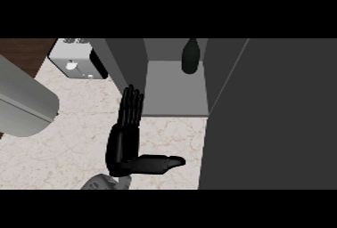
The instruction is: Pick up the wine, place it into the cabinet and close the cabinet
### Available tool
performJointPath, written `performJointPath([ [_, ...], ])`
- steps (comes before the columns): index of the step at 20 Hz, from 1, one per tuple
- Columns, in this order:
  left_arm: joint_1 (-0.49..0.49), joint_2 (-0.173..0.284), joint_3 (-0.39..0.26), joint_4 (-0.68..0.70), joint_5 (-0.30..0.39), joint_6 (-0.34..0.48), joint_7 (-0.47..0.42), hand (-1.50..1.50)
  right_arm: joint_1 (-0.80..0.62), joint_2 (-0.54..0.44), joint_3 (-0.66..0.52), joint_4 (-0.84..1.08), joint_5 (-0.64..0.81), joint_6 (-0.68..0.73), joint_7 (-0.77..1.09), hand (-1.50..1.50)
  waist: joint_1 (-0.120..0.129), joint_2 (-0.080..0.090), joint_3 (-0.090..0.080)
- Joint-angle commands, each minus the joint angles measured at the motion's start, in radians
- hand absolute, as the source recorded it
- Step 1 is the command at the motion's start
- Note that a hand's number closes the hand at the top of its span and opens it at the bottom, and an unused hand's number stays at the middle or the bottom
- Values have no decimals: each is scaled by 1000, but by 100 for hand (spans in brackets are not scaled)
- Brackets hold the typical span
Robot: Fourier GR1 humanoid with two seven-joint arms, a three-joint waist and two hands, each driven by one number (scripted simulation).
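The wine bottle, dark and slim, stands upright at the back of the open cabinet, on its pale grey shelf. My left hand is over the counter just in front of the cabinet's left side. Its fingers are straight and point toward the cabinet's dark left wall, with their tips at its lower edge, and the thumb sticks out to the right. It holds nothing. The cabinet door is a wide dark panel filling the right of the view. My right hand does not show.
A silver appliance stands at the back left on the beige marble counter. A large grey rounded shape fills the left edge. A strip of brown wood shows at the top left.
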Motion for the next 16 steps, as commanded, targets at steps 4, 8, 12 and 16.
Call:
performJointPath([
  [4, 177, 87, -49, -195, -35, 15, -3, -150, 34, -154, 67, -194, -90, 139, 132, 150, 5, 0, -1],
  [8, 266, 149, -28, -262, -39, 6, -27, -150, 93, -161, 223, -207, -94, 178, 130, 150, 0, -1, -1],
  [12, 313, 239, 35, -341, 6, -52, -2, -150, 49, -130, 332, -190, -31, 177, 127, 150, 0, 0, -2],
  [16, 442, 324, 71, -402, 31, -115, -57, -150, -65, -73, 367, -148, 8, 135, 183, 150, 27, -1, -5],
])
